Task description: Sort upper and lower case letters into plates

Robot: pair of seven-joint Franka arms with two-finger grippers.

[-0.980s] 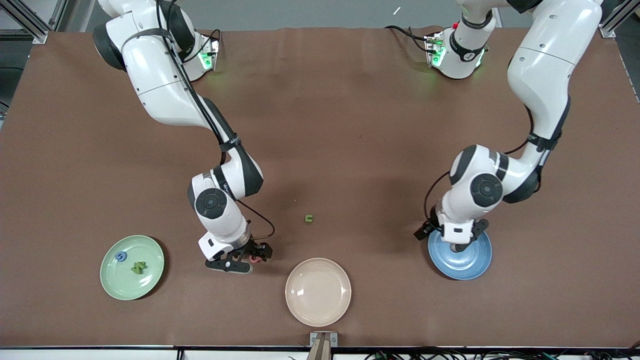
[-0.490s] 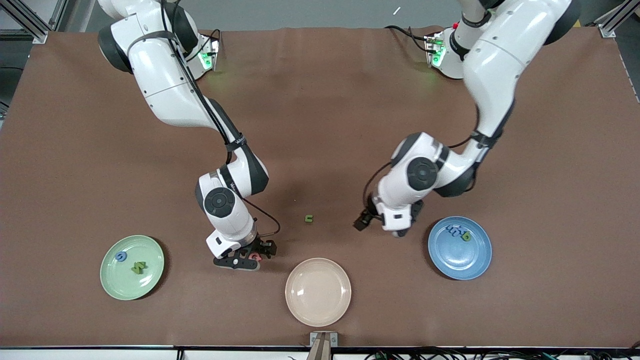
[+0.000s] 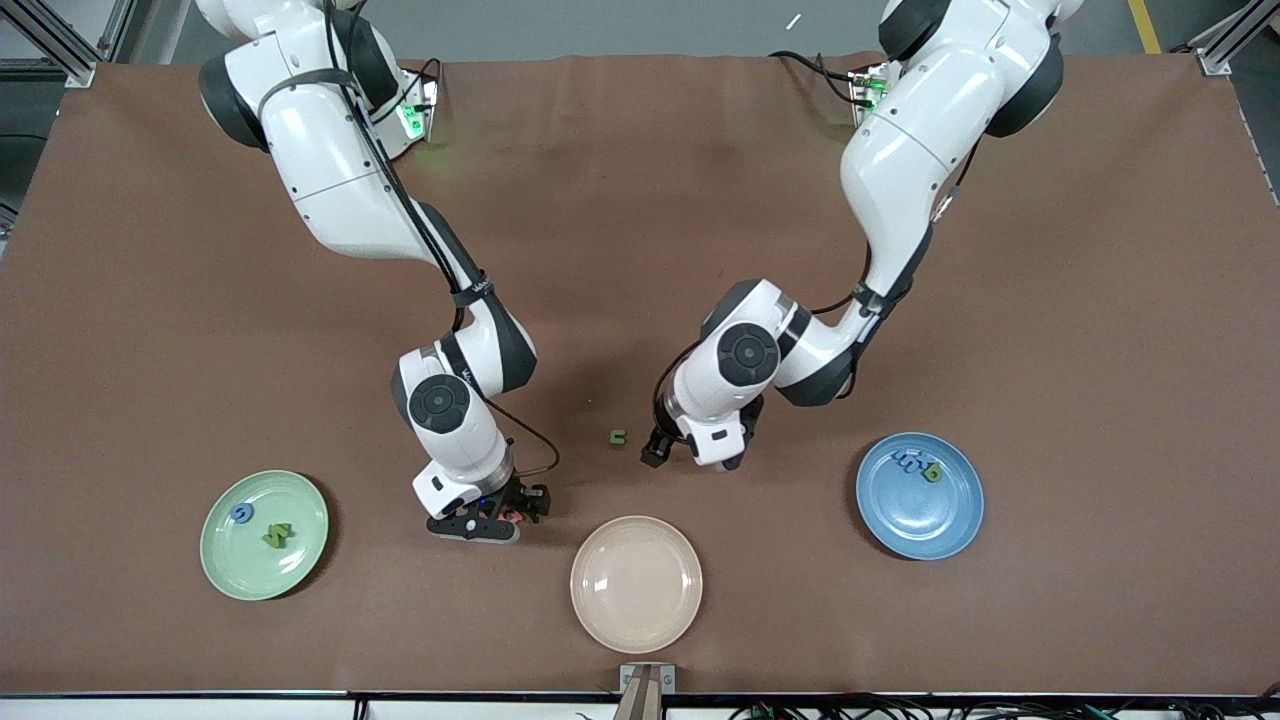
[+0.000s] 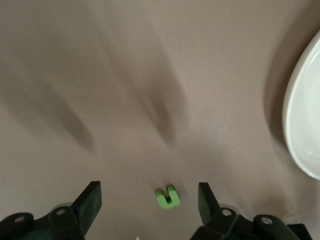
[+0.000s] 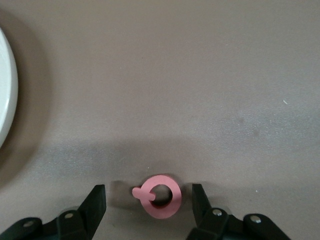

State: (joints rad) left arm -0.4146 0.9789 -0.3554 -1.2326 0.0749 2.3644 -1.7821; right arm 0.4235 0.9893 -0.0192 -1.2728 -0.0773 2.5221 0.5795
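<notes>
A small green letter (image 3: 618, 436) lies on the brown table; in the left wrist view this green letter (image 4: 167, 196) shows between the tips of my open left gripper (image 4: 147, 200), which hangs just above and beside it. A pink ring-shaped letter (image 5: 160, 196) lies flat between the fingers of my open right gripper (image 5: 146, 200), with a gap on each side. The mint plate (image 3: 300, 560) holds a blue letter (image 3: 241, 512) and a green one (image 3: 278, 535). Blue letters (image 3: 908, 461) and a green one (image 3: 932, 473) lie in the blue plate (image 3: 925, 525).
A cream plate (image 3: 636, 585) stands near the table's front edge between the two grippers. A pale plate rim shows at the edge of each wrist view (image 4: 302, 120) (image 5: 4, 90). Bare brown table lies around the loose letters.
My left arm has swung from over the blue plate to the green letter, uncovering the letters in that plate. My right gripper has stayed at the pink letter, its fingers drawn a little closer.
</notes>
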